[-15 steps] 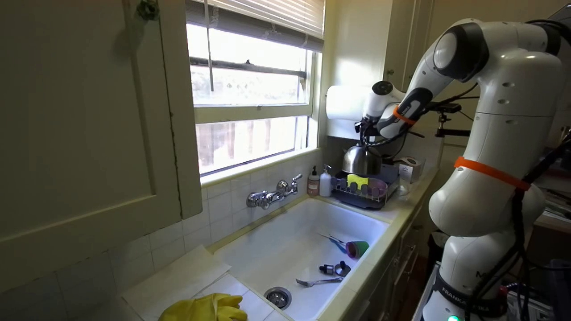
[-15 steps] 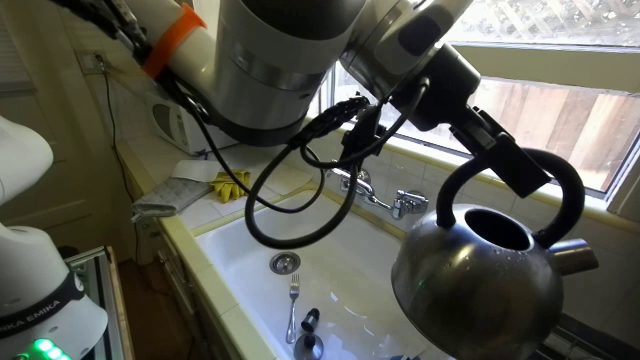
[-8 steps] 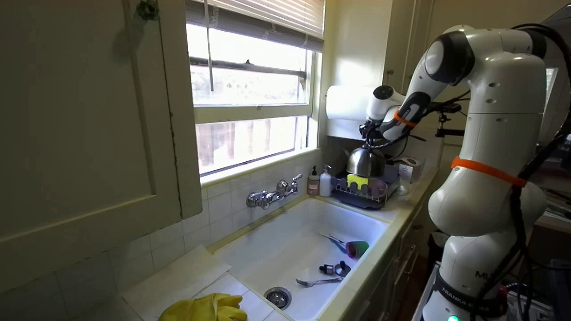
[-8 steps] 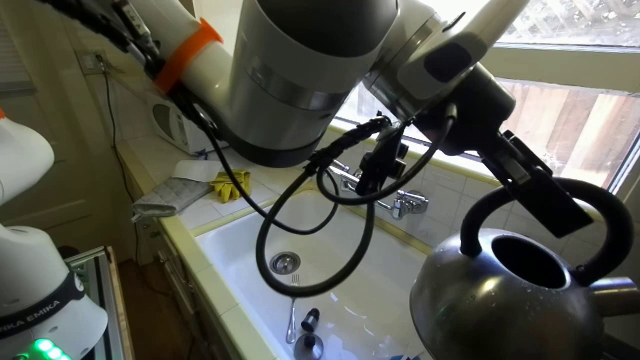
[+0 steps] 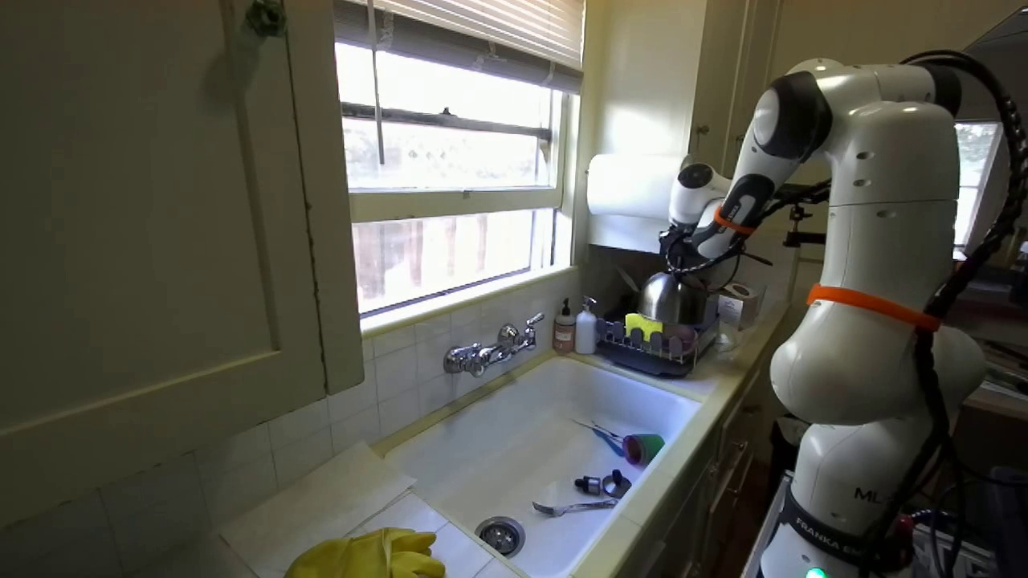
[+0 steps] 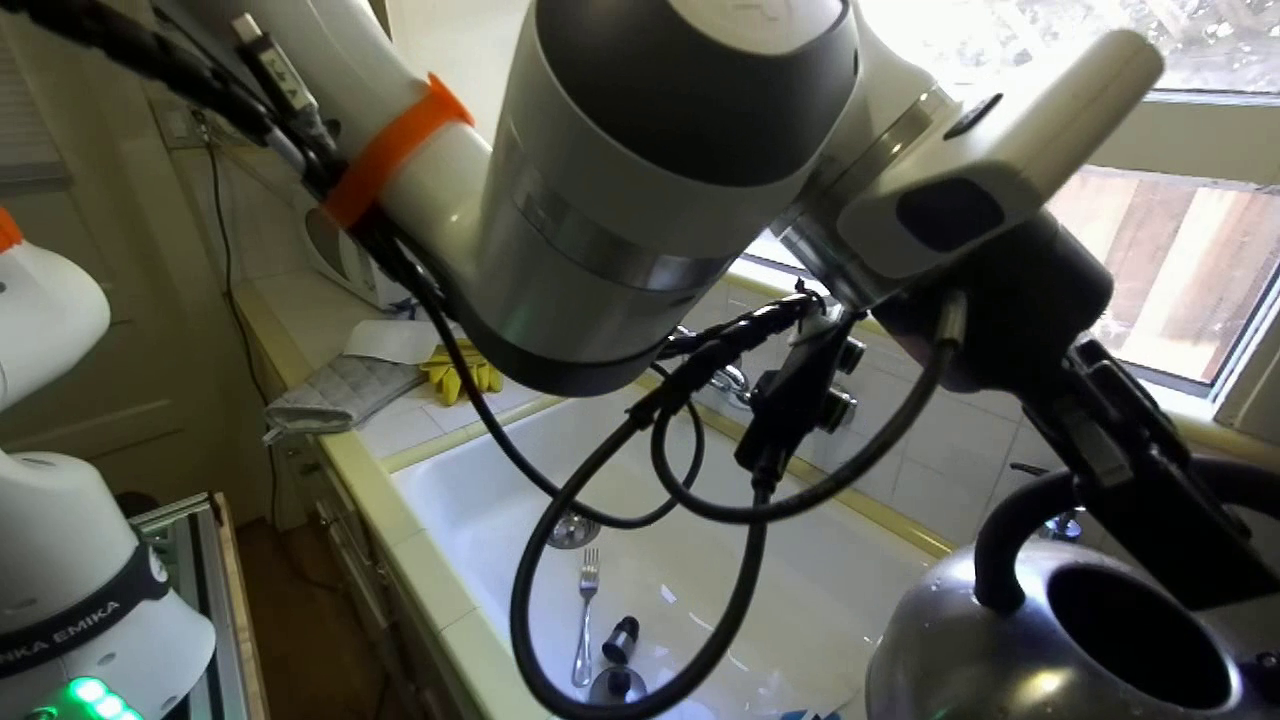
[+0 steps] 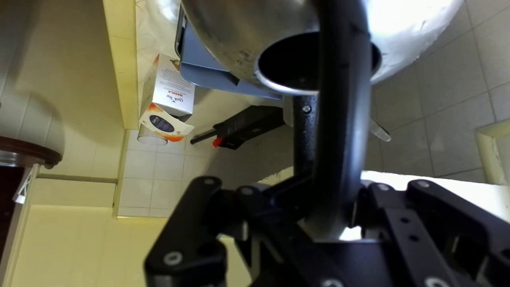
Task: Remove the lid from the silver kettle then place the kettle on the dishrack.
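1. Holding the silver kettle by its black arched handle, I have it over the dishrack in an exterior view, roughly upright, the round hole in its top uncovered.
2. My gripper has its jaws pressed together, with the handle hooked over them; my fingers reach past it toward the kettle's top.
3. Whether the kettle's base touches anything in the rack, I cannot tell.
4. On the rack's sink side sits a yellow sponge; just beside the rack stand a white pump bottle and a brown bottle.
5. Near the kettle in my wrist view is a white tea box.
6. Farther out, the sink holds a lid with a dark knob, a small dark-and-silver piece just beside it, a fork, and a green cup on its side.
7. Well apart from me, yellow gloves lie on the counter.
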